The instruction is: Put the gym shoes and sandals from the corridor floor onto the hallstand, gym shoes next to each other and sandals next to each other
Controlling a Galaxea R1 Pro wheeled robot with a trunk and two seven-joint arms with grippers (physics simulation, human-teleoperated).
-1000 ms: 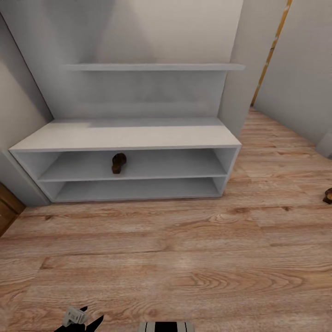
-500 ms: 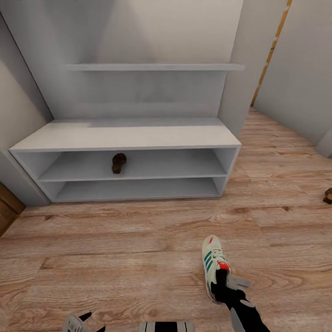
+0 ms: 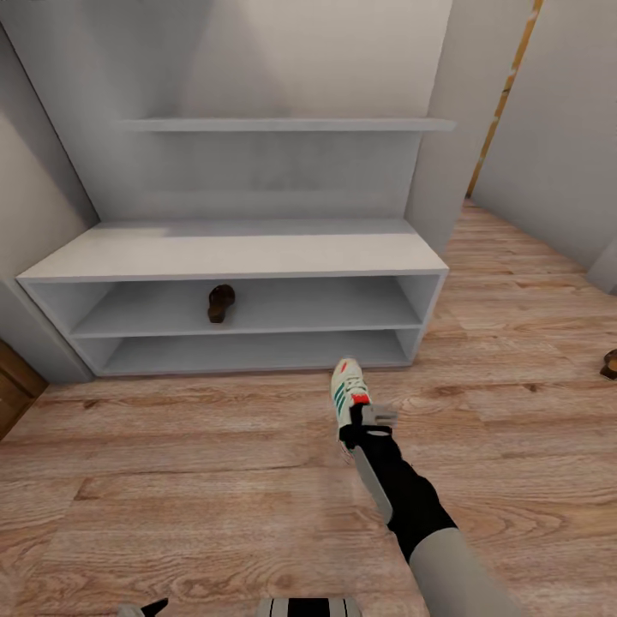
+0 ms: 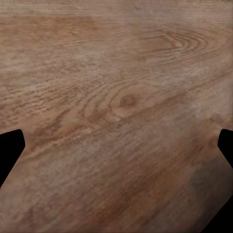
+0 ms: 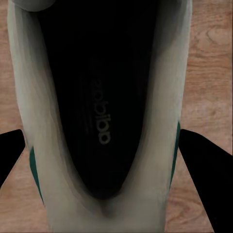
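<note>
Right now my right pincer (image 3: 360, 422) is clamped on 1 gym shoe (image 3: 348, 391) at its heel end, and the shoe juts out beyond my fingertips, toe pointing toward the hallstand (image 3: 231, 254), held over the corridor floor (image 3: 214, 463) just short of the lowest shelf. Down the pincer's line, the right wrist camera looks straight into the shoe's dark opening (image 5: 99, 97), where pale lettering is printed on the insole; it looks like a brand name, but it sits turned and blurred, so I can't read it with confidence. Green stripe edges show on both outer sides of the white upper there, with my 2 black fingers (image 5: 206, 170) flanking it. From the head camera I get what that close view lacks: the red heel patch, the green side stripes, and 1 sandal (image 3: 220, 303) lying on the hallstand's upper open shelf, farther ahead of my pincer and off toward my left side. A dark brown object (image 3: 609, 364) sits on the floor well off to my right. My left pincer (image 4: 116, 160) hangs spread open over bare wood planks, nothing between its fingers
</note>
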